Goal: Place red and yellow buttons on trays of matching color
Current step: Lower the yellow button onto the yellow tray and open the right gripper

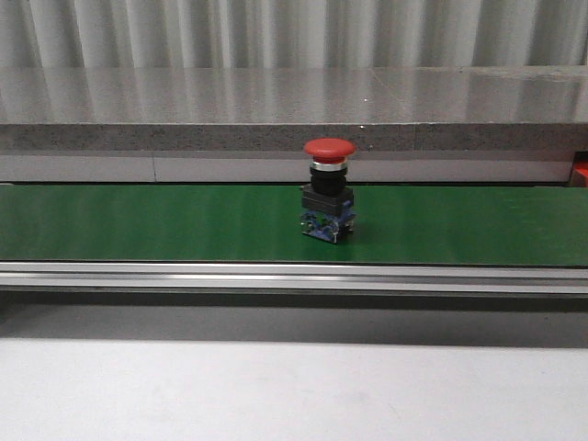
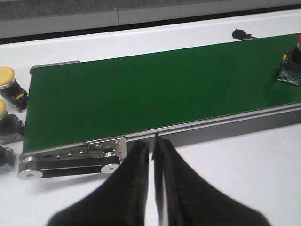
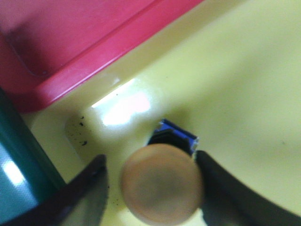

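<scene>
A red button [image 1: 329, 197] stands upright on the green conveyor belt [image 1: 138, 220]; the left wrist view shows it at the belt's far end [image 2: 292, 61]. My left gripper [image 2: 151, 143] is shut and empty, high over the white table beside the belt's roller end. Two yellow buttons [image 2: 9, 77] [image 2: 2, 110] wait past that end. In the right wrist view a yellow button [image 3: 162, 183] rests on the yellow tray [image 3: 235, 84]. My right gripper [image 3: 150, 157] is open around it, one finger against it and the other apart. The red tray [image 3: 70, 33] adjoins the yellow one.
A grey stone ledge [image 1: 294, 110] runs behind the belt, and the belt's metal rail [image 1: 294, 274] runs along its near side. A small black part with a cable [image 2: 240, 34] lies beyond the belt. A dark green edge [image 3: 19, 165] borders the yellow tray.
</scene>
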